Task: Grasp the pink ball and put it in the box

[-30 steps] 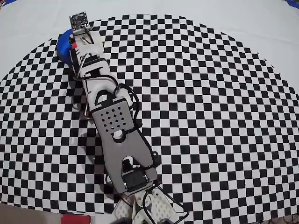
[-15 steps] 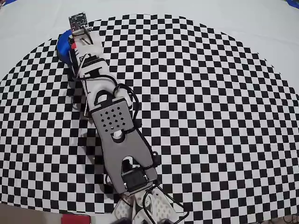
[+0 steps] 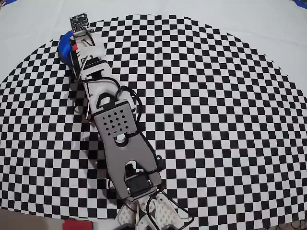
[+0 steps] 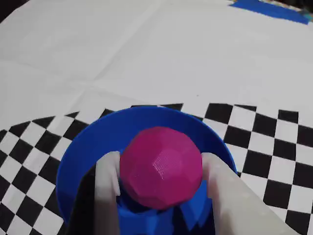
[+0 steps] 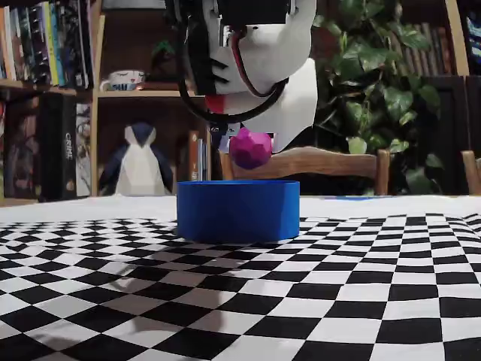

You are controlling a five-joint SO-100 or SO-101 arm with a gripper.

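The pink ball (image 4: 160, 167) is a faceted magenta sphere held between my two white fingers (image 4: 108, 181). My gripper (image 4: 159, 169) is shut on it, right above the round blue box (image 4: 83, 147). In the fixed view the ball (image 5: 250, 149) hangs a little above the box's rim (image 5: 237, 209), under the white gripper (image 5: 252, 147). In the overhead view the arm covers most of the box (image 3: 64, 47) at the upper left of the checkered cloth, and the ball is hidden there; the small red patch is part of my gripper.
The box stands at the far edge of the checkered cloth (image 3: 216, 120), where plain white cloth (image 4: 146, 49) begins. A blue patch (image 4: 269, 9) lies far off. Shelves, a penguin toy (image 5: 139, 162), a chair and plants stand behind the table.
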